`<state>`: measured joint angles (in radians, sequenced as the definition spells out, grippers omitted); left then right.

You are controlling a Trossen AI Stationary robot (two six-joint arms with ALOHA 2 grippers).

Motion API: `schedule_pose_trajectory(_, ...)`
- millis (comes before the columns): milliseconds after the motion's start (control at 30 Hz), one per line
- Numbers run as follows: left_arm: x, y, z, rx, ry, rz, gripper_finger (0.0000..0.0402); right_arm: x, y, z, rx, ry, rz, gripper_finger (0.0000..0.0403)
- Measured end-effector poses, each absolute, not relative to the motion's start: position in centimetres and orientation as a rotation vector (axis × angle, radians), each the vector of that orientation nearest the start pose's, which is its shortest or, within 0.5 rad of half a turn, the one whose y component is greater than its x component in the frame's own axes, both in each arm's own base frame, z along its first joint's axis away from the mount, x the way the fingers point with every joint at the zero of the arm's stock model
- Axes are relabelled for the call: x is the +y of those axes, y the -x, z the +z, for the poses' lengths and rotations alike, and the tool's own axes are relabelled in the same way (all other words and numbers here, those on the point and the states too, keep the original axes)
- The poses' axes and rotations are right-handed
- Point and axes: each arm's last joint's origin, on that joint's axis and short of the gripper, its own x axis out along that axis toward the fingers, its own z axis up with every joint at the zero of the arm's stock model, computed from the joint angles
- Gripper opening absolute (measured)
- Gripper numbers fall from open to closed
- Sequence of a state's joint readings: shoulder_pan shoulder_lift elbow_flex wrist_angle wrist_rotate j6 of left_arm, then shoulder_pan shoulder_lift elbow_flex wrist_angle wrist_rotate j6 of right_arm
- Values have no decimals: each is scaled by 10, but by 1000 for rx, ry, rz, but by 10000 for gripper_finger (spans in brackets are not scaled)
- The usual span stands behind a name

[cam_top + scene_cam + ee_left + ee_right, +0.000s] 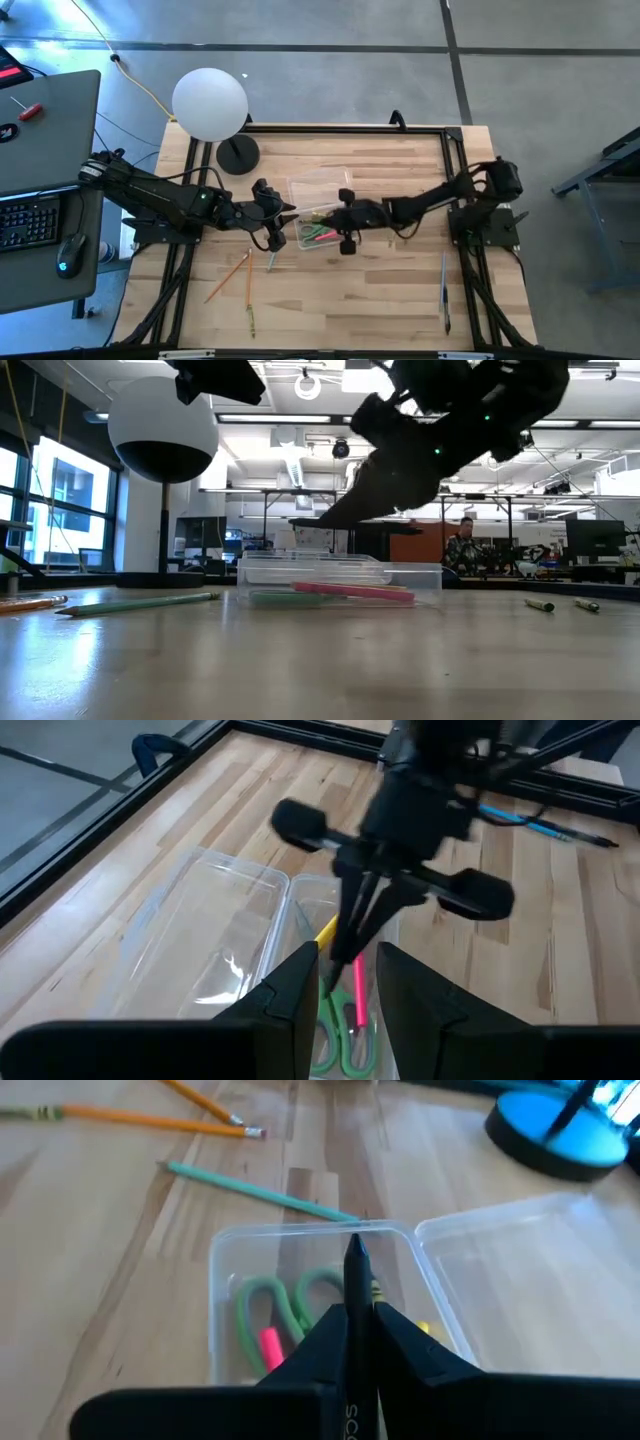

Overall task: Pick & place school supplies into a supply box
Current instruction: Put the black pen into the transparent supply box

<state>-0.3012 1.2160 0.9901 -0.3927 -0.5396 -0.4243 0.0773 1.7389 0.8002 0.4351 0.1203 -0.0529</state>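
Scissors (290, 1305) and pink pen (270, 1348) in the supply box (322, 222), right gripper (357, 1295) pinching a black pen (356, 1265) over it, left gripper (340, 982) spread; pencils (238, 275) still on table (380, 300).

- Open-plan robotics laboratory or workshop, arranged around a wooden table (330, 300) framed by black rails.
- Left of the table: grey desk (50, 150) carrying a keyboard (28, 222) and a mouse (68, 252).
- Around the table: bare grey concrete floor (400, 60) crossed by a yellow cable (140, 85).
- Beyond the table, in the low view: rows of workbenches with monitors (595, 540), a seated person (462, 548), exposed ceiling fittings with strip lights (300, 420).
- Left of the table, far side: tall windows (60, 500) facing another building.
- On the table's rear edge: white globe lamp (209, 104) on a black base.
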Motion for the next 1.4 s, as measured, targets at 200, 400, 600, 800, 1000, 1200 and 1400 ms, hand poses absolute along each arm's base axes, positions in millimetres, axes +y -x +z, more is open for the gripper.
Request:
schedule_pose_trajectory(200, -62, -248, 300, 516, 157, 336, 136, 11, -344, 135, 568, 73, 5, 23)
schedule_pose_trajectory(400, -62, -248, 300, 519, 162, 322, 136, 10, -345, 132, 566, 142, 3, 60)
schedule_pose_trajectory(600, -62, -249, 300, 519, 162, 322, 136, 11, -348, 139, 507, 97, -15, 102)
schedule_pose_trajectory(800, -62, -249, 300, 519, 163, 322, 136, 32, -339, 164, 486, 76, -36, 113)
schedule_pose_trajectory(1000, -62, -248, 300, 521, 162, 322, 136, 62, -296, 205, 582, -143, -169, 106)
schedule_pose_trajectory(1200, -62, -248, 300, 521, 162, 322, 136, 90, -235, 218, 810, -481, -312, 87)
schedule_pose_trajectory(1400, -62, -248, 300, 521, 162, 323, 136, 116, -192, 206, 1182, -821, -447, 64)
